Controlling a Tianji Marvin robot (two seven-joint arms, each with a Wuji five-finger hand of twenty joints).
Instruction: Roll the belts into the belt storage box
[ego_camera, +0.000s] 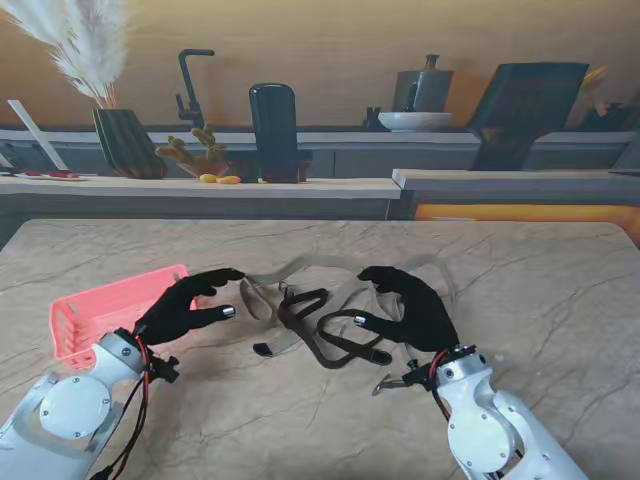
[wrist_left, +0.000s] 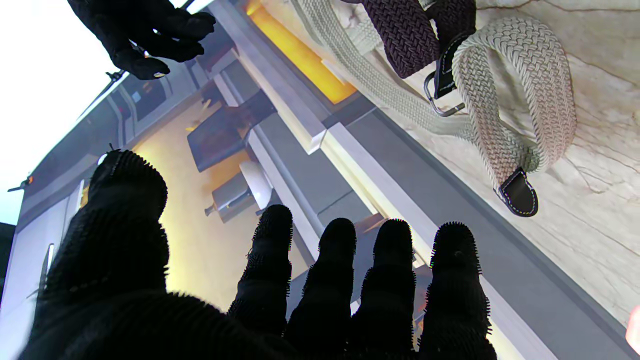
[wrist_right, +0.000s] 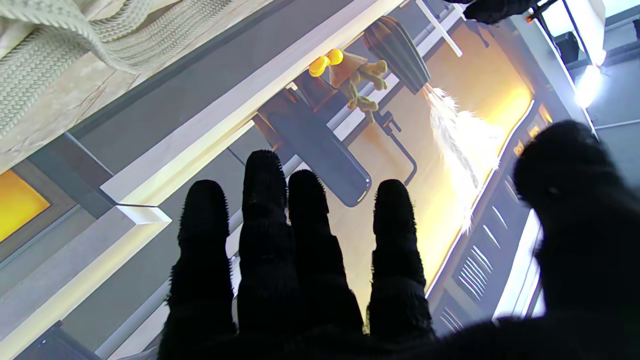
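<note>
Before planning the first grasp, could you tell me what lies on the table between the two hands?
In the stand view, between the left hand and right hand lie the tangled beige belt and dark brown belt.

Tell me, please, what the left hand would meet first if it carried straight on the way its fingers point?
Probably nothing on the table; the beige belt's loop lies just beyond the left hand, but the hand is well above the table, so it would likely pass above.

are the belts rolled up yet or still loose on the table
Loose. The beige belt and dark belt sprawl tangled on the table, outside the pink box.
</note>
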